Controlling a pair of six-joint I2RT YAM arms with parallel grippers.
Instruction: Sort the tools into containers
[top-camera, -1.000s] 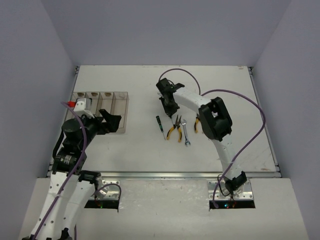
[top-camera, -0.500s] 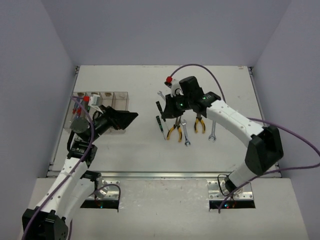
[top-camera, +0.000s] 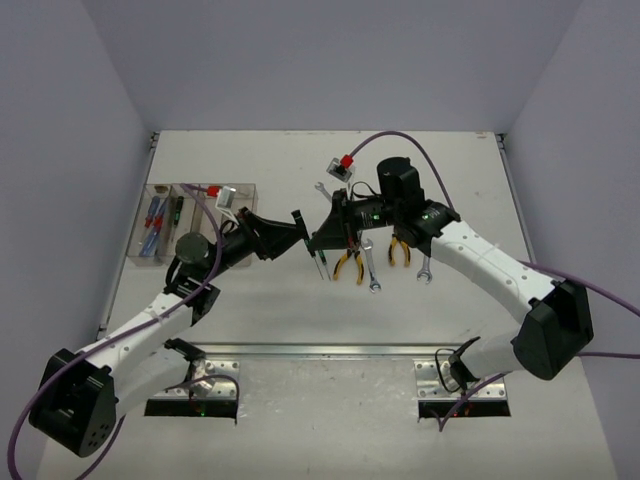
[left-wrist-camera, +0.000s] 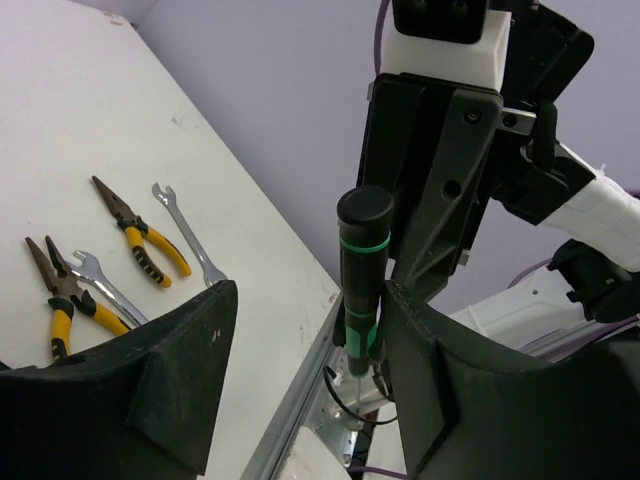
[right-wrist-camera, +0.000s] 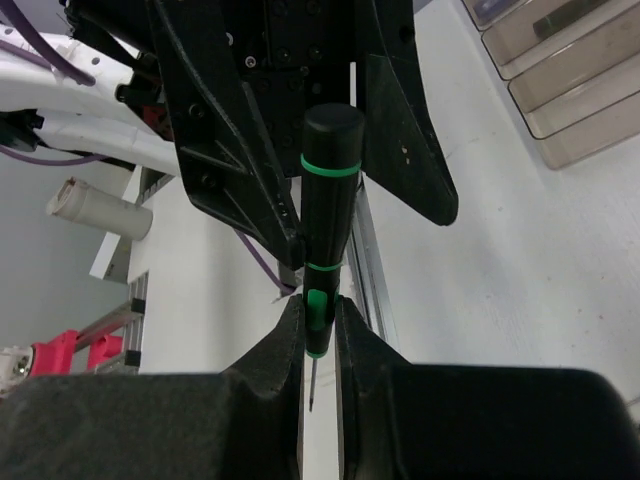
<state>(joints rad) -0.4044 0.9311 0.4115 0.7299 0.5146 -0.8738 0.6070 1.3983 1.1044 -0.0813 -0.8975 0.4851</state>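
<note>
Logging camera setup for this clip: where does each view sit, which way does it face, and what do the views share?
Top external: above and behind, looking down on the table; both arms show, left gripper and right gripper tip to tip.
Left wrist: faces the right gripper; own fingers flank the screwdriver.
Right wrist: faces the left gripper; own fingers clamp the screwdriver.
Shared: both wrist views show the screwdriver.

Left arm (top-camera: 150, 320), right arm (top-camera: 480, 258) tip to tip, pliers (top-camera: 350, 266), wrenches (top-camera: 372, 272) beside, bins (top-camera: 160, 215) left
</note>
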